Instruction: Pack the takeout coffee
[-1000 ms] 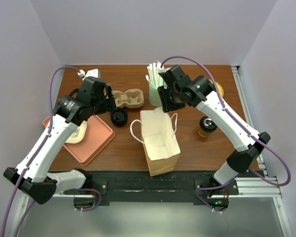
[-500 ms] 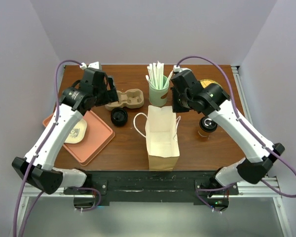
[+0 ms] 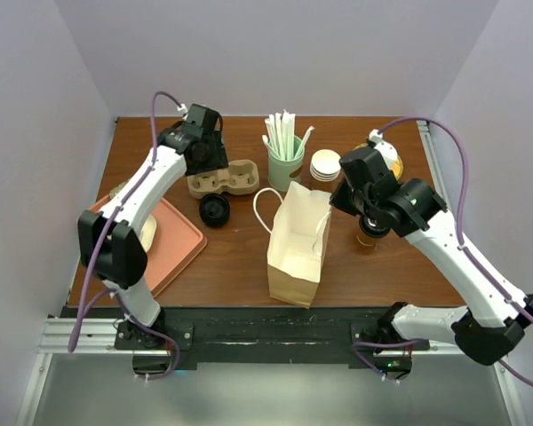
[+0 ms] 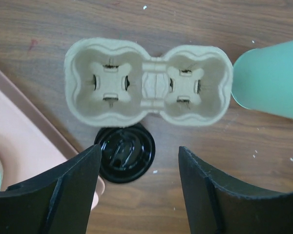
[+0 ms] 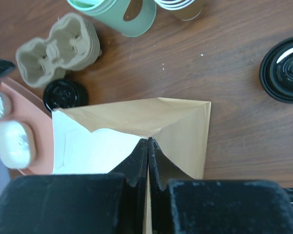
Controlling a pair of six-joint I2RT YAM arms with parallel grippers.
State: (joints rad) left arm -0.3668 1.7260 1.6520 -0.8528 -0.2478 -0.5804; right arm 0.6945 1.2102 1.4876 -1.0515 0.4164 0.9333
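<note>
Takeout coffee stood apart, right of the right gripper pinching the paper bag rim; the left gripper hung spread.

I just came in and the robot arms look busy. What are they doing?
The right gripper is pinching the top edge of the paper bag, holding it up on the table. The coffee stands beside the bag, not packed yet. The left gripper hangs open over the cup carrier and a loose black lid.

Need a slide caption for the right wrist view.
Right gripper pinching the paper bag by its rim, takeout coffee on the table beside it, unpacked.
</note>
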